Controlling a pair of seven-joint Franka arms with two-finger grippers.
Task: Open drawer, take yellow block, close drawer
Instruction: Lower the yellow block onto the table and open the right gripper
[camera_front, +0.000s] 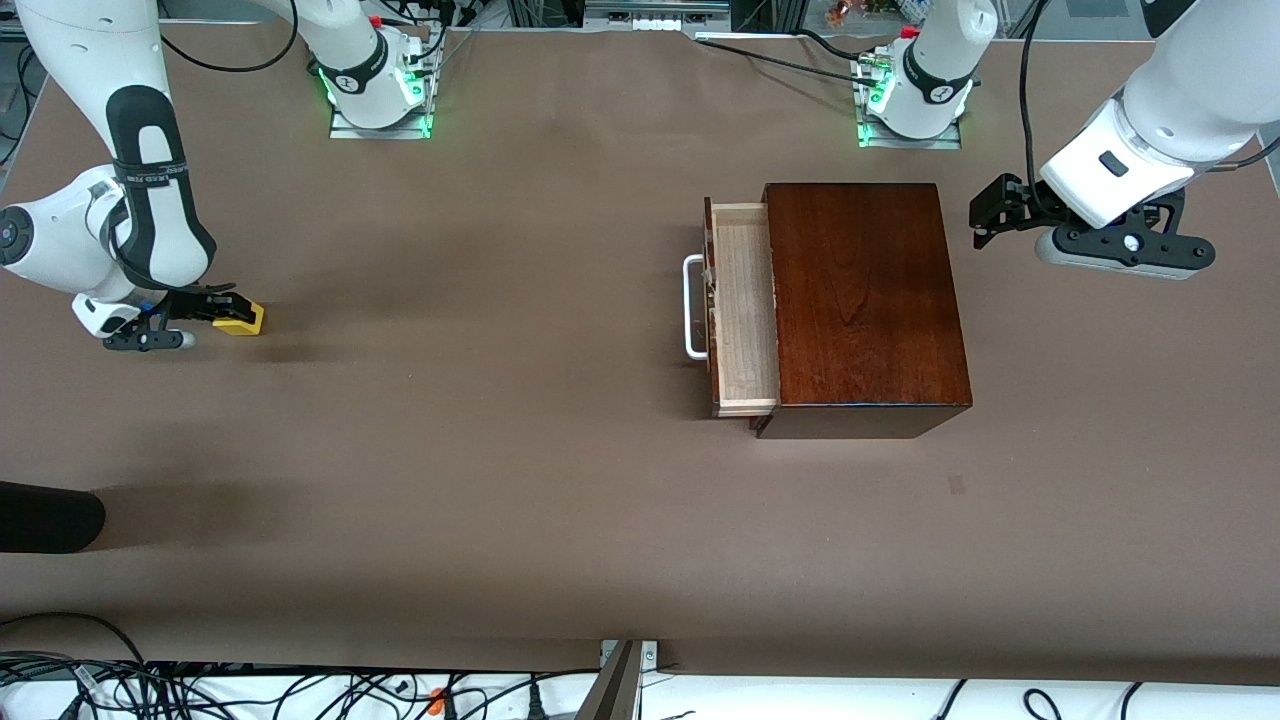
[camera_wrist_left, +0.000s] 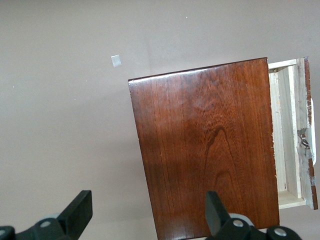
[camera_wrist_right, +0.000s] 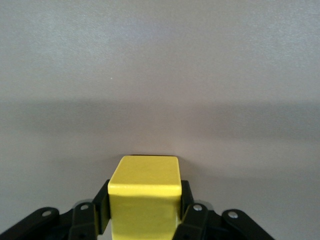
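My right gripper (camera_front: 232, 312) sits at the right arm's end of the table (camera_front: 480, 480), clamped on the block (camera_front: 241, 319), low over the surface; can't tell if the block touches it. In the right wrist view the block (camera_wrist_right: 144, 196) sits between my 2 fingers (camera_wrist_right: 100, 210). Wooden box (camera_front: 862, 300) stands toward the left arm's end, well apart from the block. Its drawer (camera_front: 742, 310) is pulled partway out toward the right arm's end, handle (camera_front: 692, 306) on its front. My left gripper (camera_front: 995, 212) hangs spread high above the table, off the box's end away from the drawer.
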